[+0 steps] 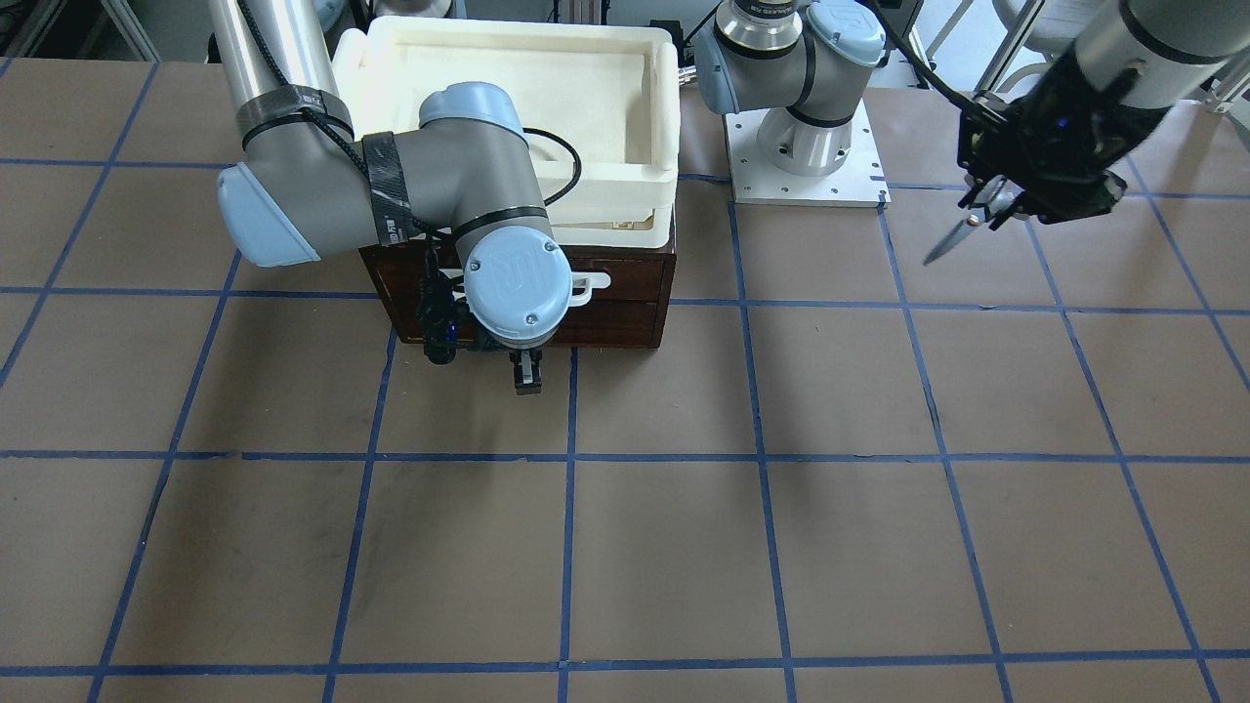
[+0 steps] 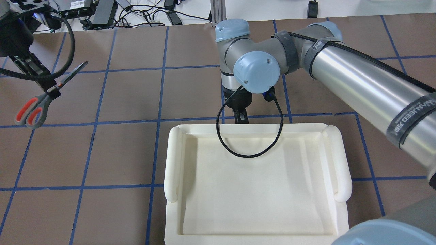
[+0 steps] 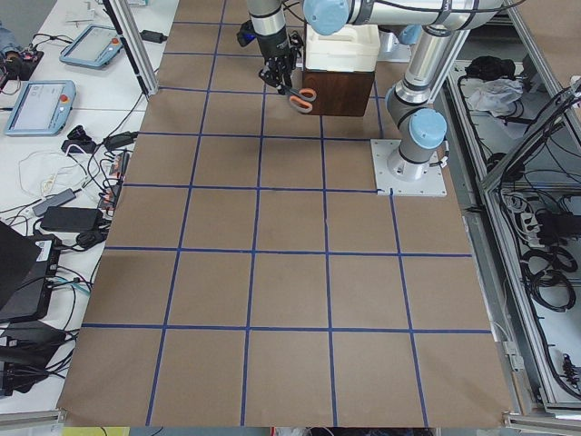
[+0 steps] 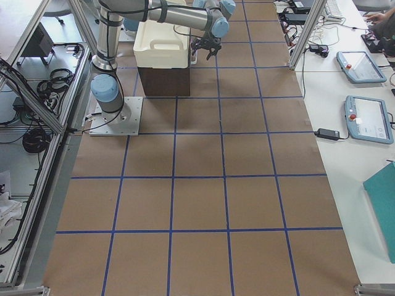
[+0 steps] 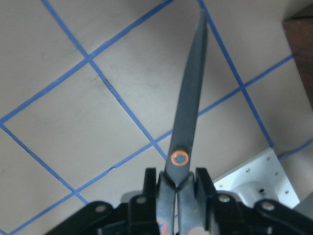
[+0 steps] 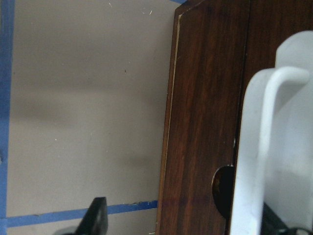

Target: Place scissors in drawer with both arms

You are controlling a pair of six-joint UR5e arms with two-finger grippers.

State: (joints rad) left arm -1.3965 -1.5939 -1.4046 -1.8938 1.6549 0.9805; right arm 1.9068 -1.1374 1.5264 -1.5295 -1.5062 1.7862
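My left gripper [image 1: 1006,200] is shut on the scissors [image 1: 945,242] near the pivot and holds them in the air, well to the side of the cabinet. In the overhead view the grey, orange-lined handles [image 2: 30,109] hang below the left gripper [image 2: 42,81], and the left wrist view shows the dark blades [image 5: 188,112] closed and pointing away. My right gripper [image 1: 527,376] is open and empty, pointing down just in front of the dark brown drawer [image 1: 615,322]. The drawer's white bar handle [image 6: 266,147] lies beside one finger. The drawer looks shut.
A white foam tray [image 2: 173,160] sits on top of the brown cabinet. The left arm's metal base plate [image 1: 850,186] is bolted next to the cabinet. Brown table paper with blue tape lines [image 1: 762,459] stretches in front of the drawer.
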